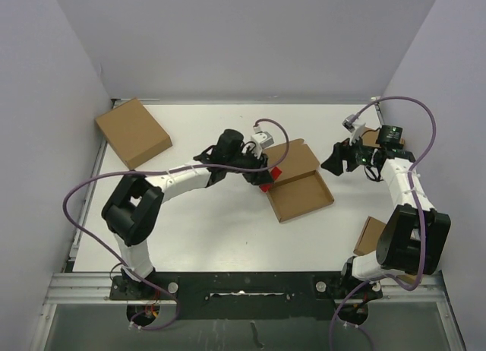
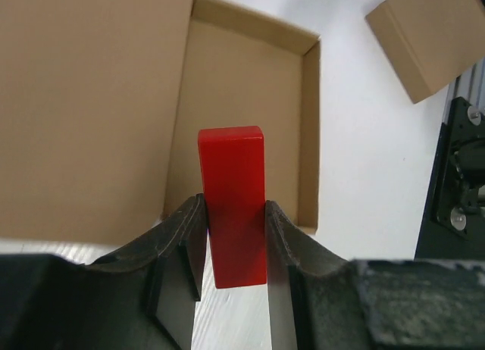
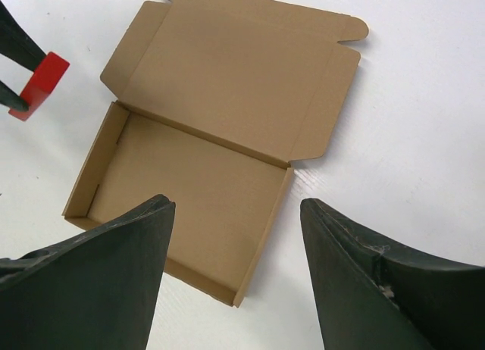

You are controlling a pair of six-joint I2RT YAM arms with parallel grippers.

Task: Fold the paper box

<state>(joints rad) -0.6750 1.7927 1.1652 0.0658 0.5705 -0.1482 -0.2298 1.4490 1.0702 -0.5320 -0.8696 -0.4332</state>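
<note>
Paper box lies approx mid table, half formed. Tray part has its walls up; lid panel lies open & flat on the tray's far side, joined along one long wall. In right wrist cam the paper box shows lid side tabs & front flap w/ rounded corners, all unfolded and level w/ the lid.

Left gripper is at the box's left edge in top cam, about where lid meets tray. It's clamped on a small red block. Left wrist cam: left gripper has both fingers pressed on the block's long sides, low down, so most of the red block sticks out past the tips. In that view its far end overlaps the tray's floor. From right wrist cam the red block sits just off the box's left side, over bare table. Can't tell if it touches box or table.

Right gripper is to the box's right in top cam, apart from it, jaws spread wide w/ nothing btwn them. Its cam looks down on the box, w/ the dark fingers either side of the tray's near corner.

Three ready-made boxes: one well left & behind the paper box, one right of it beyond the right gripper, one right & nearer the arm bases, partly hidden by the right arm
</note>
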